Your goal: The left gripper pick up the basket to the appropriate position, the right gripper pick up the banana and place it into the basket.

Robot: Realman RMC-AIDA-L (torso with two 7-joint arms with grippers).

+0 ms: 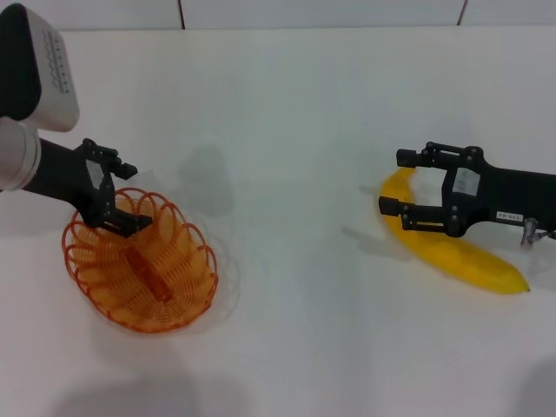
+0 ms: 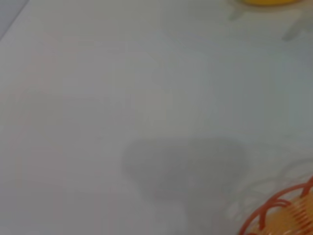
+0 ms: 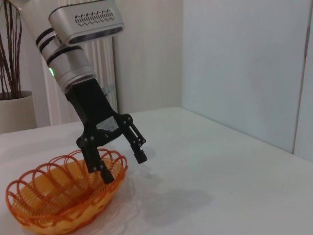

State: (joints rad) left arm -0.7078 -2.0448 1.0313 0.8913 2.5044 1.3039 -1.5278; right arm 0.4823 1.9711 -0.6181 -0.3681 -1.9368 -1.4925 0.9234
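The orange wire basket (image 1: pixel 139 261) sits on the white table at the left; its rim also shows in the left wrist view (image 2: pixel 286 208) and the right wrist view (image 3: pixel 58 196). My left gripper (image 1: pixel 132 195) is open over the basket's far rim. In the right wrist view the left gripper (image 3: pixel 123 165) has one finger inside the rim and one outside. The yellow banana (image 1: pixel 456 252) lies on the table at the right; a sliver of it shows in the left wrist view (image 2: pixel 266 2). My right gripper (image 1: pixel 395 182) is open and straddles the banana's far curved end, raised over the table.
The white table (image 1: pixel 287 130) stretches between basket and banana. A wall edge runs along the back. In the right wrist view a potted plant (image 3: pixel 12 98) and a white radiator stand beyond the table.
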